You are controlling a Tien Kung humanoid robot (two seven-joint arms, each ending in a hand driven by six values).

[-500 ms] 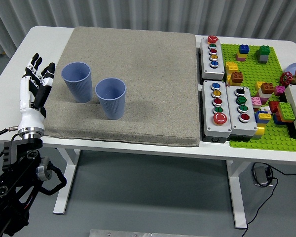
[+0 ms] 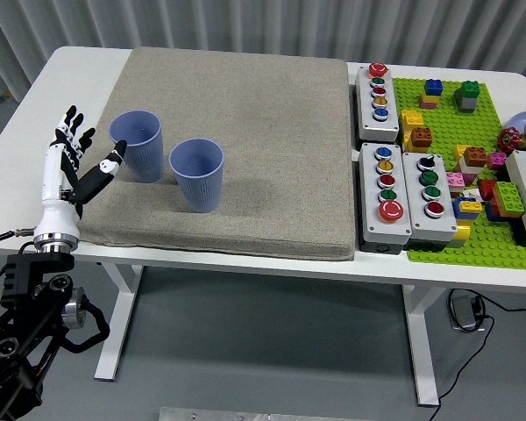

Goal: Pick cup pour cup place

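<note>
Left hand (image 2: 70,171) is up over the left edge of the grey mat (image 2: 245,132), fingers spread and holding nothing; the thumb (image 2: 108,165) sticks out to the right, its tip just beside the upper wall of the left blue cup (image 2: 138,145), though I cannot tell if it touches. My other four fingers point up and away, over the white table (image 2: 70,74) to the left of the mat. Both blue cups stand upright on the mat, mouths open to the camera. The right blue cup (image 2: 197,174) sits nearer the table's front edge and just beside its neighbour; their walls look very close, contact not resolvable. Contents of either cup: cannot tell, the insides look uniformly blue. To the right of the mat sit three grey button boxes (image 2: 384,189) with coloured buttons, one at the far side and two side by side nearer me. Beyond them lies a green baseplate (image 2: 473,237) carrying scattered toy bricks. My left forearm rises from the lower left corner, below the table's near edge.
</note>
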